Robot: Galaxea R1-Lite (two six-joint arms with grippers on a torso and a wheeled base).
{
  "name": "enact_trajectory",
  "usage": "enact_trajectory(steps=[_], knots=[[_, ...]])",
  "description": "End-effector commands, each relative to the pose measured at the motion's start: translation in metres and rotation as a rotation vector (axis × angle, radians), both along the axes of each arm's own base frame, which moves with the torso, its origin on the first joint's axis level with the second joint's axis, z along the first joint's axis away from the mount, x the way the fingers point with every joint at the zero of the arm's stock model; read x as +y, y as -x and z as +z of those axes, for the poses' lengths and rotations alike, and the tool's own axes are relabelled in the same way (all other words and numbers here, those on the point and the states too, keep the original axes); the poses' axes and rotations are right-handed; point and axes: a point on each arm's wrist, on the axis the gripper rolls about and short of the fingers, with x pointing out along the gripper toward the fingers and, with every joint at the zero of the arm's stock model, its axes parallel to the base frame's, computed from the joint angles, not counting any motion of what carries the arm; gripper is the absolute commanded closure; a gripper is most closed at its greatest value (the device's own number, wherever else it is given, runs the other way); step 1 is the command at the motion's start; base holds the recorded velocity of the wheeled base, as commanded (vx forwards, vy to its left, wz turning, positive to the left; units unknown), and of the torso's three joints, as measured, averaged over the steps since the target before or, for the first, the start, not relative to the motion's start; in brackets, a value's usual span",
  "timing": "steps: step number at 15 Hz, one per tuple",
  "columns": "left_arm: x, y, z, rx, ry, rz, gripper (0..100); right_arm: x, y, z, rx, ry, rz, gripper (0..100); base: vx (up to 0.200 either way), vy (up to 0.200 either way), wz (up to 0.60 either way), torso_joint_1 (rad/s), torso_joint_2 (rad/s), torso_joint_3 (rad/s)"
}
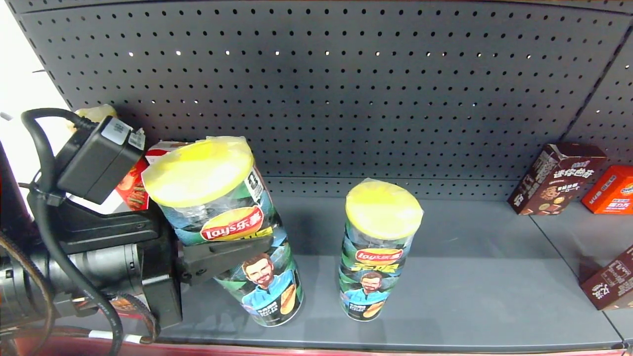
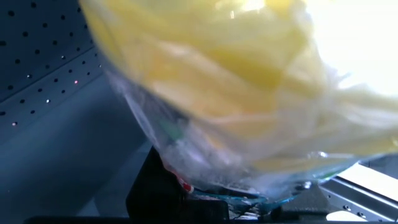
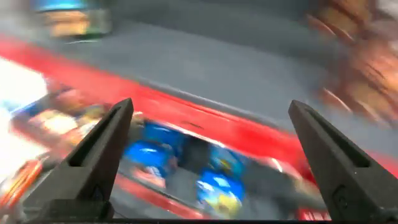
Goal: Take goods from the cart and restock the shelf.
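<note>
Can of chips (image 1: 269,284) sits tilted near shelf (image 1: 470,287) front edge, left part, lid leaning toward left end. Left gripper (image 1: 222,249) is clamped around its middle. Base at or just above deck, cannot tell which. Second can (image 1: 376,257) stands upright just beside it, toward centre.

Judgement: placing step. Rotate can upright, seat base flat, keep gap from neighbour, release only once can is steady.

Right gripper (image 3: 210,109) spread open above cart goods (image 3: 211,180).

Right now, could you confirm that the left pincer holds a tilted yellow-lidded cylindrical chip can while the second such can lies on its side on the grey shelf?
Not quite: the second yellow-lidded chip can stands upright on the grey metal shelf, as the head view shows. The left pincer does hold the tilted yellow-lidded can.
</note>
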Motion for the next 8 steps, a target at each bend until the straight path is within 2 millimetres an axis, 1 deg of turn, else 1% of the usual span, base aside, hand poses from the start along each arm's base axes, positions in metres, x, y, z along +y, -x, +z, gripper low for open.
enact_trajectory(steps=[1, 4, 6, 7, 8], knots=[[0.0009, 0.0017, 0.0012, -0.005, 0.003, 0.0, 100, -0.0001, -0.0005, -0.0029, 0.028, -0.01, -0.005, 0, 0.0, 0.0, 0.0, 0.0, 0.0, 0.0], [0.0021, 0.0046, -0.0042, 0.008, -0.004, -0.003, 100, 0.0002, -0.0003, -0.0026, 0.03, -0.017, -0.002, 0, 0.0, 0.0, 0.0, 0.0, 0.0, 0.0], [0.0026, 0.0056, -0.0056, 0.011, -0.005, -0.005, 100, 0.0015, -0.0036, -0.0016, 0.074, -0.004, -0.018, 0, 0.0, 0.0, 0.0, 0.0, 0.0, 0.0], [0.0023, 0.0057, -0.0056, 0.011, -0.005, -0.006, 100, 0.0029, -0.0069, -0.0008, 0.118, 0.007, -0.051, 0, 0.0, 0.0, 0.0, 0.0, 0.0, 0.0], [0.0019, 0.0061, -0.006, 0.011, -0.007, -0.01, 100, 0.0054, -0.0102, 0.0, 0.165, 0.01, -0.178, 0, 0.0, 0.0, 0.0, 0.0, 0.0, 0.0]])
